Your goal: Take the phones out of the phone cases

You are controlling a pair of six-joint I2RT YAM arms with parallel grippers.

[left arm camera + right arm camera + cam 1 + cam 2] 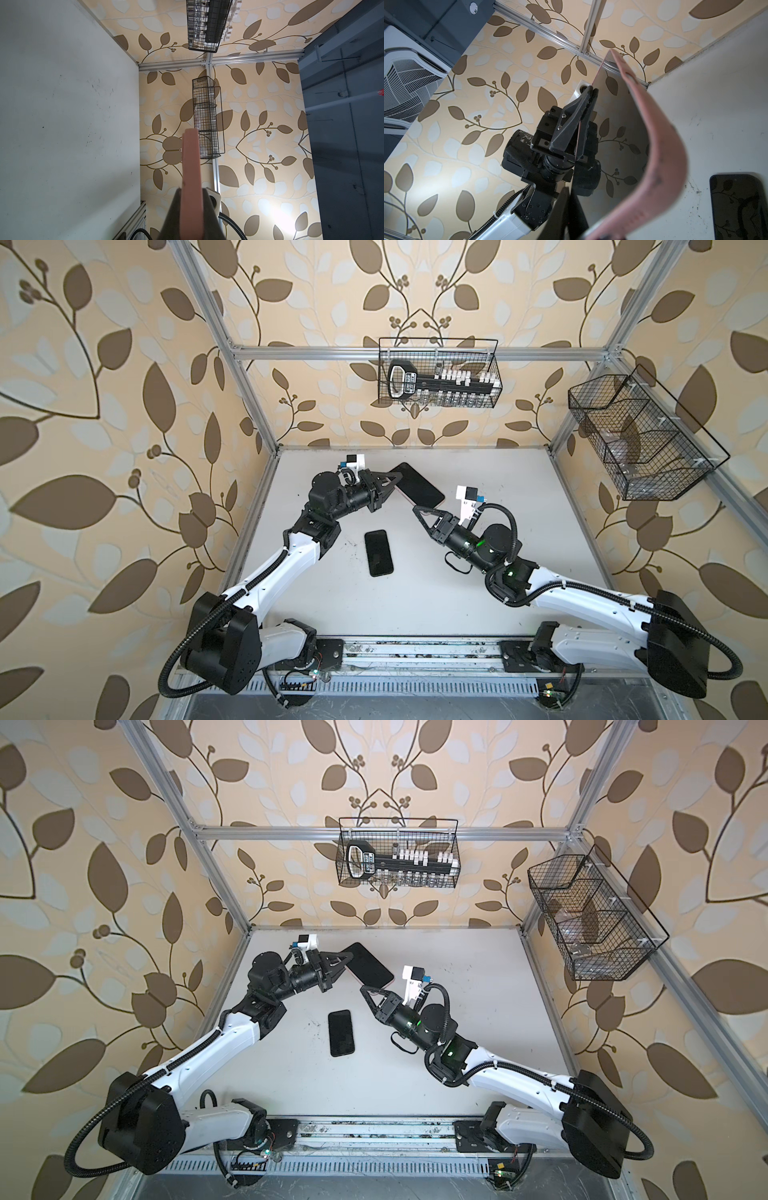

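L gripper: jaws pressed tight on a thin edge of the pink phone case, which hangs clear above the table. In both top views the case sticks out from the tips toward approx 4 o'clock. Its dark glossy face is up and its long axis runs roughly 10-to-4. In the right wrist view the pink rim curves round a corner close to the lens.

R gripper sits just beside the case's 4 o'clock corner. Its fingers look nearly together w/ a thin slit. Can't tell if they're fully closed, or if they touch the rim.

Black phone lies flat on the table, glossy face up, apart from the case. It's at approx 6 o'clock from the L jaws & 7 o'clock from the R tips. Long axis is close to 12-to-6, far end leaning a hair toward 11.
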